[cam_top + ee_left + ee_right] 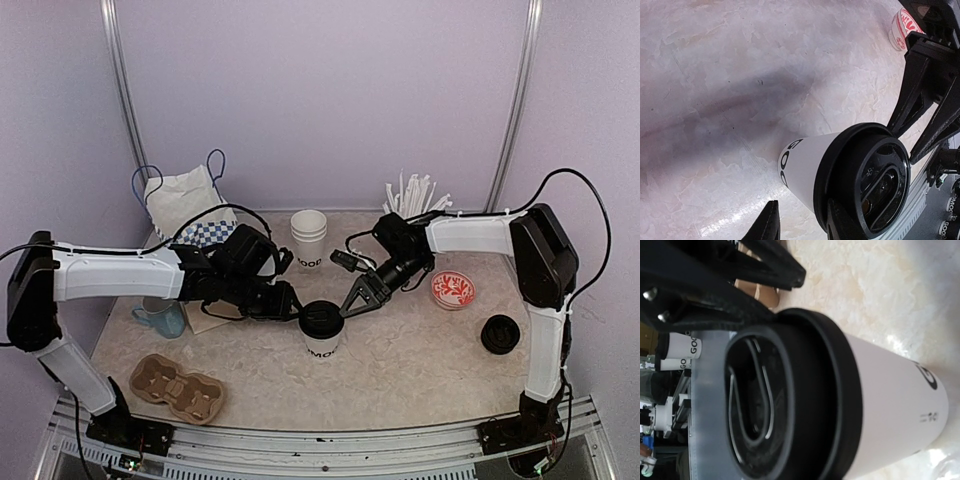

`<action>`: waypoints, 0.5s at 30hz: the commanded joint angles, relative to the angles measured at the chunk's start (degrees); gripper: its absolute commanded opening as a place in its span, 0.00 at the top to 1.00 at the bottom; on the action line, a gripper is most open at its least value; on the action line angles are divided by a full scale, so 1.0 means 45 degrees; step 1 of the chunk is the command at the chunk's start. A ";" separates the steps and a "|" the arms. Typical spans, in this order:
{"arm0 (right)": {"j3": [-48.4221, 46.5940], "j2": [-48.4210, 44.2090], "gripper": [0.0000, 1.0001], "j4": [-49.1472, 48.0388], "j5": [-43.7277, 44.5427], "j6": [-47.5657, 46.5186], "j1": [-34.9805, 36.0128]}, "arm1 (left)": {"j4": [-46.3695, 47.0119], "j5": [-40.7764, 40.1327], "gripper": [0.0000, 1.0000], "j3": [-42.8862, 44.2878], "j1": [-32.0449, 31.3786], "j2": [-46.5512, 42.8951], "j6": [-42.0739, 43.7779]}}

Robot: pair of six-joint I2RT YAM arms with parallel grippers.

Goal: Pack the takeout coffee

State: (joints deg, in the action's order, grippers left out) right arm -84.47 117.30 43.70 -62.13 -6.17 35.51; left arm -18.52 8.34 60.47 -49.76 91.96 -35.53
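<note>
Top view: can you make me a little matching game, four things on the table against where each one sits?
Things:
1 lidded cup
2 stack of lidless cups
3 cardboard carrier
4 loose black lid

Places:
a near left corner
b centre
c right side
d far middle

Pairs: 1-b, 2-d, 3-a, 4-c.

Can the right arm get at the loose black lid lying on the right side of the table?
Probably yes. The loose lid lies bare on that arm's side with nothing over it. The right pincer would only need to swing away from the lidded cup.
</note>
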 commanded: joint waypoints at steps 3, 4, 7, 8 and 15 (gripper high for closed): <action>0.0103 0.0357 0.75 0.0015 0.4234 -0.0755 0.0618 | -0.1299 -0.0500 0.67 -0.0205 -0.0444 0.0811 0.0337; 0.0099 0.0182 0.72 0.0010 0.4136 -0.0905 0.0607 | -0.1311 -0.0556 0.67 -0.0157 -0.0441 0.0765 0.0361; -0.0199 -0.0340 0.66 0.0335 0.3338 -0.1442 0.0543 | -0.1177 -0.0965 0.64 0.0208 -0.0646 0.0512 0.0726; -0.0356 -0.0550 0.63 0.0453 0.3169 -0.1663 0.0503 | -0.1160 -0.1234 0.62 0.0417 -0.0708 0.0416 0.0844; -0.1117 -0.1973 0.48 0.1131 0.4181 -0.2900 0.0146 | -0.1335 -0.2449 0.45 0.2332 -0.0891 -0.0206 0.1747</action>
State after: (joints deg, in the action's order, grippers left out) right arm -86.78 113.03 46.52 -49.84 -13.82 36.58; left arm -23.42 0.78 65.01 -52.86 92.12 -31.29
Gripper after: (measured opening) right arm 0.493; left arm 0.525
